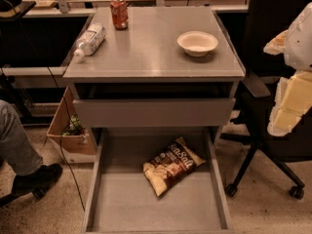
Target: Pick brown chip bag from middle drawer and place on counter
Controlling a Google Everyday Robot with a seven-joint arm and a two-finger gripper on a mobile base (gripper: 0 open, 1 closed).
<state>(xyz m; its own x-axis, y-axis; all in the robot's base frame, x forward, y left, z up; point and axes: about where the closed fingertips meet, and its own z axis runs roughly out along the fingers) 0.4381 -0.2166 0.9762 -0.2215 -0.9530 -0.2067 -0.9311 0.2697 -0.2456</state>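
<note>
Camera view is giving us the scene from above and in front; at the far left a person's shoe [36, 177] is resting on the floor beside a cardboard box [68, 140]. Moving right, a clear plastic bottle [90, 39] is lying on its side at the left edge of the counter [146, 52], and a red can [119, 12] is standing upright near the back; below the counter, the top drawer [153, 112] is showing its plain front.

Under it the middle drawer [146, 206] is standing pulled fully out; the brown chip bag [171, 165] is lying flat on the drawer floor, right of centre and towards the back, turned at a slant and touching neither side wall.

We are judging the bag to be light, puffy and crinkly, with a slick skin that is likely to slide or crumple; we are thinking that a pinch across a pale sealed end, or across the raised middle, is giving the surest hold, and that a hard squeeze is risking crushed chips.

Further right a white bowl [197, 43] is sitting on the counter, leaving bare space in the centre for the bag; an office chair [273, 145] is standing beside the cabinet. At the right edge the gripper [291, 99] is hanging well apart from the bag, level with the top drawer; its fingers are wide apart.
</note>
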